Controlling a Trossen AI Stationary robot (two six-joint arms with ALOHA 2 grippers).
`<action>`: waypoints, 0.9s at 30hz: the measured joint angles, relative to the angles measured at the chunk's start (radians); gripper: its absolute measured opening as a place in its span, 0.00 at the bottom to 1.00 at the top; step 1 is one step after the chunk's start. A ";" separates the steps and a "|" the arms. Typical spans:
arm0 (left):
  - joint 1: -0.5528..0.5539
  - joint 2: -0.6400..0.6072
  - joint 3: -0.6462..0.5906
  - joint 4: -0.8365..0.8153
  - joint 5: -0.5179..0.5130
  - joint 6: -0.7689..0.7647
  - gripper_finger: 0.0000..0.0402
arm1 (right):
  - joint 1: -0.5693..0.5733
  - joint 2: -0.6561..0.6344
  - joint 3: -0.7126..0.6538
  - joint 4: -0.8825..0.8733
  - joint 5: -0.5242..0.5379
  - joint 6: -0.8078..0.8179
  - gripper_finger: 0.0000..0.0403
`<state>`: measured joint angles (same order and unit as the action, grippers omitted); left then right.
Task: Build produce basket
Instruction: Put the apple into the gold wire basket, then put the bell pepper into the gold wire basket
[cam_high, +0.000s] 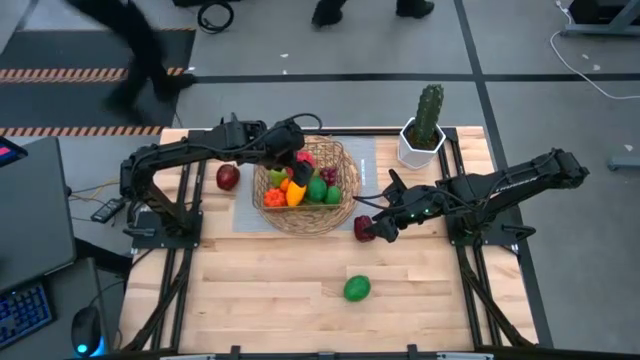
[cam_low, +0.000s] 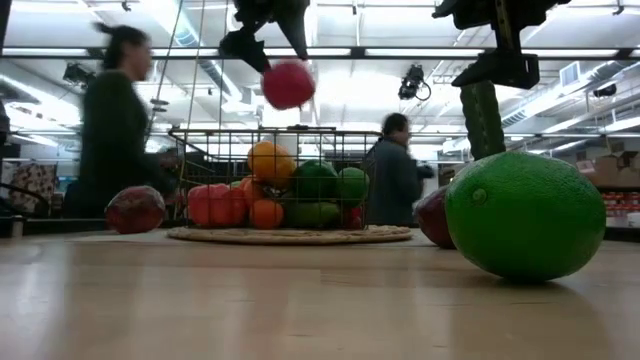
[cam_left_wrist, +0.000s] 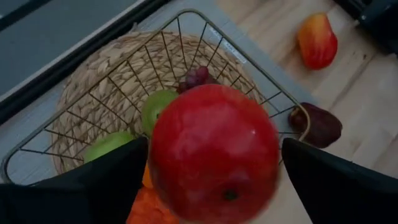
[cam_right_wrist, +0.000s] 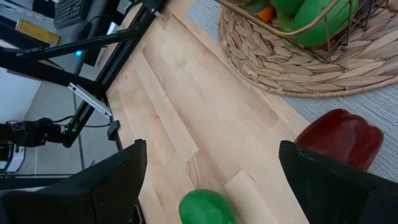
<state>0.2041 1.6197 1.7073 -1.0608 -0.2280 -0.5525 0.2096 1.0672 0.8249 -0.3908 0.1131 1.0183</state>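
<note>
Left gripper (cam_high: 300, 157) is above the basket (cam_high: 345, 200), fingers opening, a red apple (cam_left_wrist: 214, 152) just let go from between them; in the low view the apple (cam_low: 288, 83) is clear above the basket's wire rim. The basket sits on a grey mat (cam_high: 243, 215) at table centre and holds orange, yellow and green produce plus purple grapes (cam_left_wrist: 196, 77). Right gripper (cam_high: 381, 222) is well above the table beside the basket's near-right edge, fingers spread wide apart, with a dark red pepper-like piece (cam_right_wrist: 342, 137) lying on the table just ahead of them. A lime (cam_high: 357, 289) lies alone toward the table's front. A dark red fruit (cam_high: 228, 177) lies left of the basket. Cactus pot (cam_high: 420, 145) stands at the far right. No legible labels or writing.
</note>
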 joint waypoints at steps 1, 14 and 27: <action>0.002 0.000 0.000 -0.002 0.008 0.000 0.96 | 0.000 0.000 0.000 0.000 0.000 -0.002 0.91; 0.002 0.020 0.000 -0.078 0.041 -0.036 0.99 | 0.000 0.000 0.000 -0.018 0.002 -0.019 0.91; -0.084 0.007 0.215 -0.136 0.042 -0.112 0.98 | 0.000 0.094 0.000 -0.194 0.059 -0.006 0.91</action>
<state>0.1201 1.6268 1.9221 -1.1973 -0.1864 -0.6644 0.2096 1.1613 0.8246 -0.5847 0.1719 1.0122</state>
